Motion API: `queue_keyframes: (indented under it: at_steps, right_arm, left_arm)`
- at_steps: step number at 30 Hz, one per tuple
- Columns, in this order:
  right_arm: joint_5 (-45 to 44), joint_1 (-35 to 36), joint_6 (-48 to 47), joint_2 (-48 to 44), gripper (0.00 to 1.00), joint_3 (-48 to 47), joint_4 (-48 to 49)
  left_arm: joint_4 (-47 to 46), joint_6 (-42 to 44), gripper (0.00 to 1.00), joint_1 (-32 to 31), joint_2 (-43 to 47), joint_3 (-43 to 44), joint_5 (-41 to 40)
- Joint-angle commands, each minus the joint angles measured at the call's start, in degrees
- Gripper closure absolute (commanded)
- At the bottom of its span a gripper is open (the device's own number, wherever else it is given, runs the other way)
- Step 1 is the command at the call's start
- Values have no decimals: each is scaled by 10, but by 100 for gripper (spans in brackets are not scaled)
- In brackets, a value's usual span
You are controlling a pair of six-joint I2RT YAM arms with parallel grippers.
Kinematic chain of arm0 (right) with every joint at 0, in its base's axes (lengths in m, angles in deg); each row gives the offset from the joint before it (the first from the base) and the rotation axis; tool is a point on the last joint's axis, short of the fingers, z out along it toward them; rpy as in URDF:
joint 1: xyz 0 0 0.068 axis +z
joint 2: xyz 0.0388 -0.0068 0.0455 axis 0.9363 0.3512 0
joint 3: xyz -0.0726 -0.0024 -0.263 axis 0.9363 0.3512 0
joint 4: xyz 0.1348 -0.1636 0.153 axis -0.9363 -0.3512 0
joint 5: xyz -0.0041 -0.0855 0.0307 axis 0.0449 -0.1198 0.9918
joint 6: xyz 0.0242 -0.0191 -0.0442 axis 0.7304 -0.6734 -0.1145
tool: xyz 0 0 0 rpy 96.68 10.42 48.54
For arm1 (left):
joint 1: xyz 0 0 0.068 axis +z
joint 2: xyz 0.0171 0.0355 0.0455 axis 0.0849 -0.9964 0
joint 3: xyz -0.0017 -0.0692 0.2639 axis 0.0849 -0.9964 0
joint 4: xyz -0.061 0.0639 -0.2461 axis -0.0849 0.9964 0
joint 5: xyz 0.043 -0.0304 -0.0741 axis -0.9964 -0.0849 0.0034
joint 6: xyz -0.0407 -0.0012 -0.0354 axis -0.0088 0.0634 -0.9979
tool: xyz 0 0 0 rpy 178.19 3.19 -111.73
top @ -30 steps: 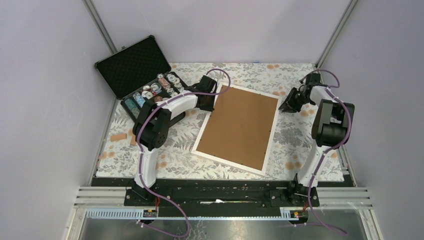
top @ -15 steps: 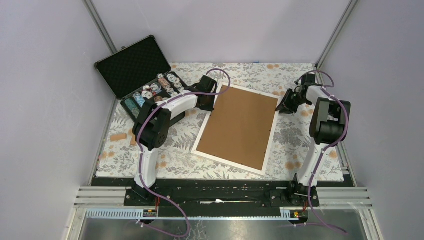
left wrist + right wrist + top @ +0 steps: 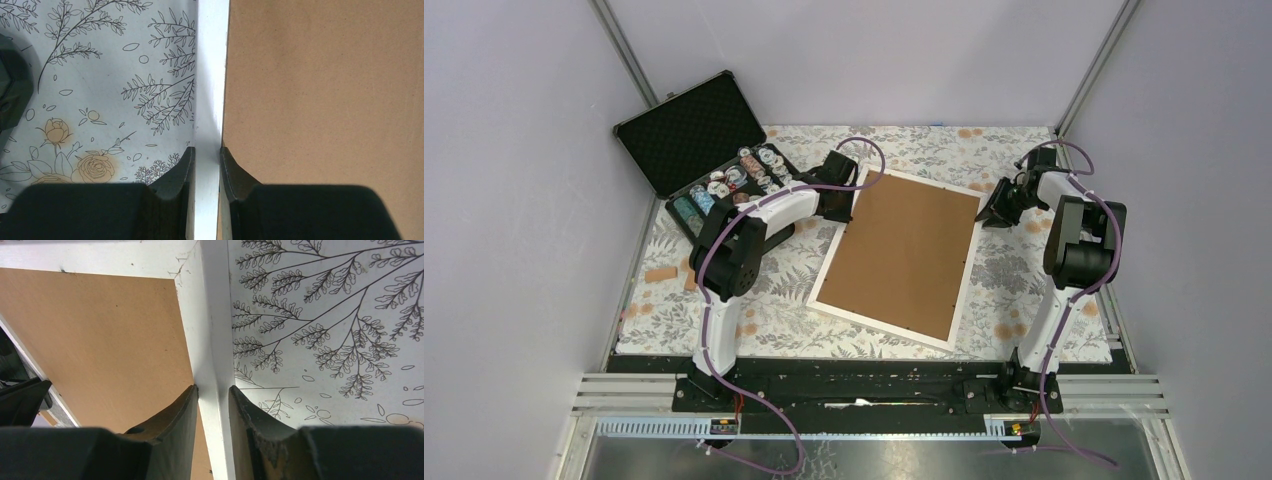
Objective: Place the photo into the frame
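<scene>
Pinching opposite rails of the thin white rectangular picture frame (image 3: 210,75), your left gripper (image 3: 206,152) and right gripper (image 3: 213,389) had their jaws clamped on it, face-down on the floral table (image 3: 1014,270). The plain brown backing board (image 3: 909,250) covered it, so the photo was unseen, probably inside. Only letting go seemed left.

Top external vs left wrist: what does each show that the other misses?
Only top external: the whole frame, the open chip case and the right gripper at the frame's far right corner. Only left wrist: the left gripper up close, its fingers pinching the frame's white rail from both sides. Both: the frame, its brown backing board and the floral table cover.
</scene>
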Motion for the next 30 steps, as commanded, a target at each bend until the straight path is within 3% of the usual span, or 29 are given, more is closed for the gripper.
queue_keyframes:
  at_steps: [1, 30]
  right_arm:
    - [-21, -6, -5, -10, 64, -3, -1]
    - [-6, 3, -14, 5, 60, -12, -6]
  left_arm:
    - [9, 14, 100, -3, -30, -11, -30]
    - [10, 13, 100, -3, -34, -9, -21]
